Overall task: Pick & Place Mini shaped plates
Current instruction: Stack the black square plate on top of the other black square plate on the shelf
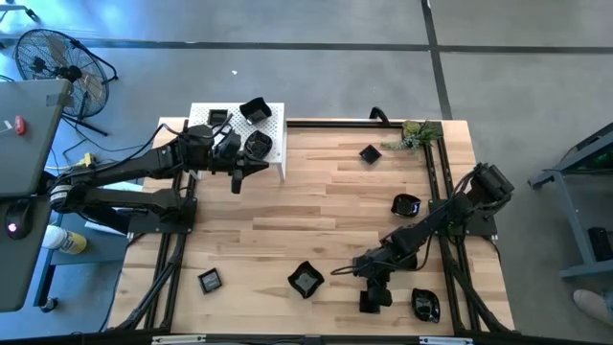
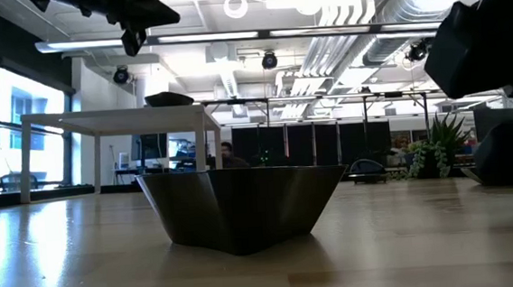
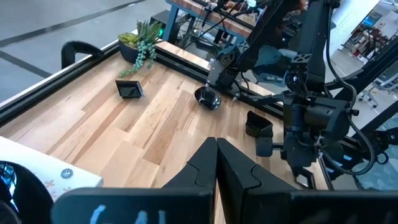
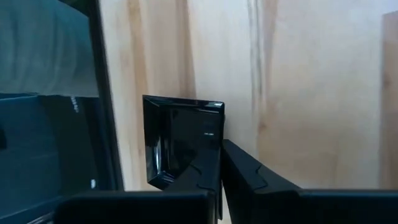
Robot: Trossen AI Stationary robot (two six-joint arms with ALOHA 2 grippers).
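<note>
Left tool (image 1: 237, 182): fingers (image 3: 239, 174) pressed together, nothing between them, held above the table (image 1: 287, 240) just off the front edge of the white stand (image 1: 278, 144). Three plates on that stand: one (image 1: 219, 117) at the far corner, one (image 1: 255, 108) tilted on the back edge, one round (image 1: 259, 146) close behind the tool. Right tool (image 1: 372, 299): down at the table's near edge, fingers (image 4: 245, 174) together and gripping the rim of a square plate (image 4: 180, 140), which lies on the wood just ahead of the tips, beside the black frame rail (image 4: 106, 93). Other plates, placed from the right tool: an angular one (image 1: 305, 280) near on its inward side, seen large and close in the low view (image 2: 243, 208); a small square one (image 1: 210, 280) well beyond that, toward the left arm's base; a glossy one (image 1: 425, 305) close on its outward side by the rail; a round one (image 1: 406, 204) farther up the table, alongside the right arm's forearm; a small one (image 1: 370, 153) well away near the far edge. Green sprig (image 1: 412, 136): at the far right corner, well apart from both tools. Beyond the table: fan (image 1: 53, 57) on the floor, off the left arm's side.
</note>
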